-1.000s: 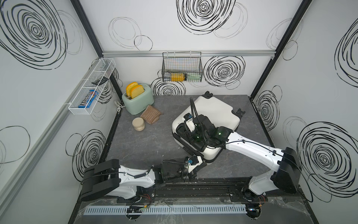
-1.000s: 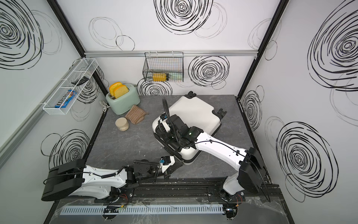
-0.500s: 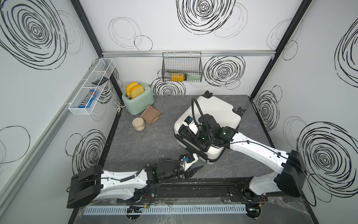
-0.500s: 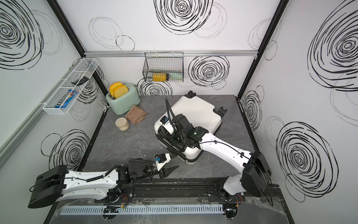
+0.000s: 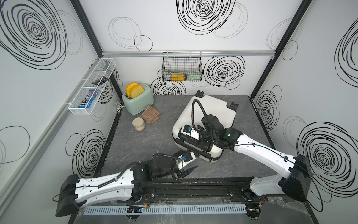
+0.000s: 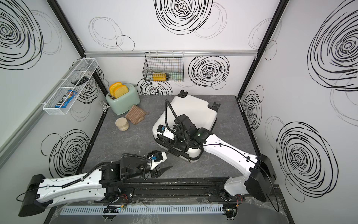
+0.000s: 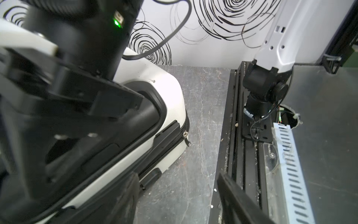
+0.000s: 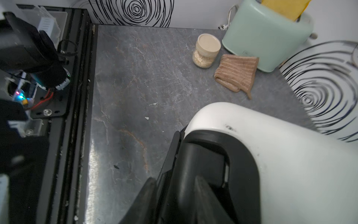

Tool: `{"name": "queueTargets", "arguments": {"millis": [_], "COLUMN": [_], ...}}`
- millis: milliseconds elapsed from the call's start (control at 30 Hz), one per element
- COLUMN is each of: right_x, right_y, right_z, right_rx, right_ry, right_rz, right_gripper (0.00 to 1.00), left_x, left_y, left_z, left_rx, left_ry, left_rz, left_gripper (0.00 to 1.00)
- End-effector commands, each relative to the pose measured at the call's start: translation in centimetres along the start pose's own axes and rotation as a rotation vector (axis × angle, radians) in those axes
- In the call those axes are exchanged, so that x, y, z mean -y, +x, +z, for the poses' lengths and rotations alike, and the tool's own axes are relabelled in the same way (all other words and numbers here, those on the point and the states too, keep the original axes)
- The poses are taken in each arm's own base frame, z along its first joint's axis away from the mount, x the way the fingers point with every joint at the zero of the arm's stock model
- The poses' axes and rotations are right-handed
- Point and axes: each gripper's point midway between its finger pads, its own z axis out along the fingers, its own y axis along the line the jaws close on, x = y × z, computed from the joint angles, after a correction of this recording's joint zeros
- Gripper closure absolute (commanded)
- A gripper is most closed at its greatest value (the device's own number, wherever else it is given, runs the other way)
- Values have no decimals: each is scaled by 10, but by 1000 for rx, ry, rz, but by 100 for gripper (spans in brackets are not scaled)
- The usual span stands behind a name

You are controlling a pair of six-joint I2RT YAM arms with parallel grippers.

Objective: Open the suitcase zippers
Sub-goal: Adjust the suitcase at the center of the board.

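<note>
The white suitcase (image 5: 213, 108) (image 6: 193, 110) lies flat on the grey table, its black handle (image 8: 203, 159) facing the front. My right gripper (image 8: 176, 194) (image 5: 183, 136) straddles that handle, its fingers standing loosely either side of the bar. The black zipper band (image 7: 164, 153) runs round the near corner, and a small metal pull (image 7: 187, 139) hangs there. My left gripper (image 7: 180, 197) (image 5: 190, 162) (image 6: 166, 161) is open and empty, well above the table beside the suitcase's near side, short of the pull.
A mint toaster (image 5: 138, 99) with bread, a striped cloth (image 5: 151, 114) and a small jar (image 5: 138, 124) stand at the back left. A wire basket (image 5: 182, 69) hangs on the back wall and a white shelf (image 5: 91, 85) on the left wall. The black arm rail (image 5: 193, 186) borders the front.
My left gripper has gone from shut to wide open and its arm has swung outward to the left. My right gripper's fingers have spread on the handle. The suitcase has turned a little, its back wheels moving to the left.
</note>
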Motion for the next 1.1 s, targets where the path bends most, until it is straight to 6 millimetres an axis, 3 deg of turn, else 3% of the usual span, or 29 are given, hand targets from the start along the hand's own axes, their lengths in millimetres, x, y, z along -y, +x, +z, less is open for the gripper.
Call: {"name": "queueTargets", "arguments": {"millis": [0,67,267,433,633,767,1067], "right_x": [12,13,9,14,8,6,3], "right_y": [-22,-25,-11,14,29,37,48], "right_z": [-39,-60,-116,-142,-163,-170,-183], "right_rx": [118,186,357,386,403,393,391], "right_ry": [132,187,320,443,483,501,540], "right_rz": [19,61,211,306,327,329,329], "right_gripper": [45,36,34,34,34,34,35], "left_x": [-10,-16,-34,-49,-60,-62,-72], "left_y": [-12,-19,-24,-21,-16,-5,26], "left_z": [-6,-8,-5,13,46,69,93], "left_rx": [-67,-107,-302,-493,-608,-674,-825], "left_ry": [36,96,247,340,403,424,409], "left_rz": [89,115,266,389,504,564,612], "left_gripper": [29,27,27,29,32,41,46]}}
